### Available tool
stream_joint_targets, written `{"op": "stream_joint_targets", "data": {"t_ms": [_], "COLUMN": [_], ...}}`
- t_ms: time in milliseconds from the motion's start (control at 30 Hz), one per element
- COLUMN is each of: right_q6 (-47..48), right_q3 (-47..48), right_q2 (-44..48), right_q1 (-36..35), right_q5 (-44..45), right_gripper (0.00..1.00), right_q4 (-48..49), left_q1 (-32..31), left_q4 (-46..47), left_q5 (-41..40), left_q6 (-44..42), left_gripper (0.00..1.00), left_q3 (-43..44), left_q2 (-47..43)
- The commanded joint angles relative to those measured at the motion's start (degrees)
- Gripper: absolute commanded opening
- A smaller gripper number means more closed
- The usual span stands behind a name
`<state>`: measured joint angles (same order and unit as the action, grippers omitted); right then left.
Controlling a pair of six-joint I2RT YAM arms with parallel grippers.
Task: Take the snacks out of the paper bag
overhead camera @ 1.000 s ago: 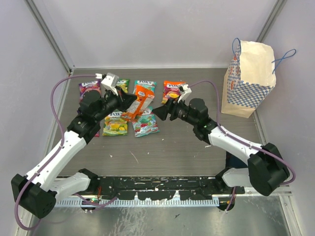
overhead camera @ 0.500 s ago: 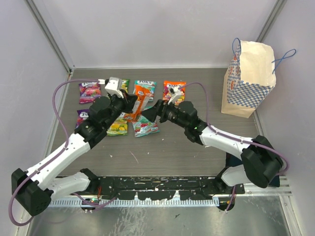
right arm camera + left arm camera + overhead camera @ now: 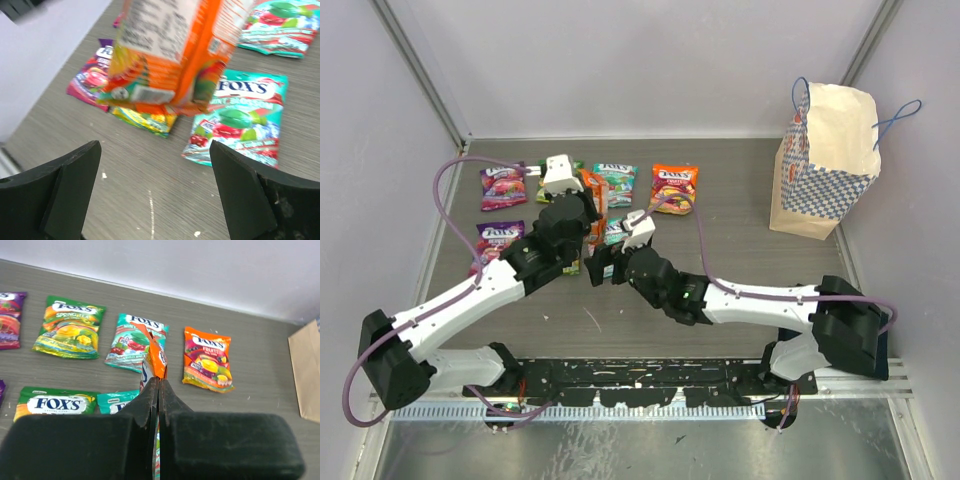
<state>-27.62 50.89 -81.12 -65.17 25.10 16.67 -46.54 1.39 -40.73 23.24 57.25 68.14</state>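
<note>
My left gripper (image 3: 588, 213) is shut on an orange snack packet (image 3: 595, 195) and holds it edge-on above the table; in the left wrist view the fingers (image 3: 172, 400) pinch the packet (image 3: 156, 356). My right gripper (image 3: 603, 268) is open and empty, well above the table just near of that packet; in the right wrist view (image 3: 155, 172) the held packet (image 3: 170, 55) hangs ahead. Other snacks lie flat: purple (image 3: 502, 185), teal (image 3: 615, 178), orange (image 3: 674, 182), purple (image 3: 497, 240). The paper bag (image 3: 825, 160) stands upright at the far right.
More packets lie under the arms: green (image 3: 70, 327), green (image 3: 55, 402), teal (image 3: 117, 401). Grey walls close the table at the back and sides. The bag's edge shows in the left wrist view (image 3: 307, 370).
My right gripper has swung left and toward the near edge, to the near side of the orange packet. My left gripper has turned with the packet, which now shows edge-on.
</note>
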Motion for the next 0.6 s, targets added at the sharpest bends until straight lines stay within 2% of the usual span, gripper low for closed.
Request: {"op": "stream_joint_targets", "data": {"t_ms": [0,167,300,567], "right_q6": [5.73,14.79,21.62,26.9], "right_q3": [-3.1,-6.76,-7.45,-3.51], "right_q2": [0.16,-1.82,-3.75,-7.35], "right_q1": [-2.76,-4.91,-4.97,-5.01], "right_q5": [14.41,17.59,13.57,9.2], "right_gripper": [0.96,0.93,0.88,0.82], "right_q4": [8.9,23.49,31.59,33.8], "left_q1": [-0.08,-0.17,-0.27,-0.27], "left_q4": [0.75,-8.39,-9.21,-9.63], "left_q5": [-9.9,-12.5,-11.6,-10.45], "left_q6": [7.29,15.15,17.35,18.54], "left_gripper": [0.0,0.0,0.0,0.0], "left_q3": [4.0,8.26,8.61,8.75], "left_q2": [-1.25,0.19,0.42,0.19]}}
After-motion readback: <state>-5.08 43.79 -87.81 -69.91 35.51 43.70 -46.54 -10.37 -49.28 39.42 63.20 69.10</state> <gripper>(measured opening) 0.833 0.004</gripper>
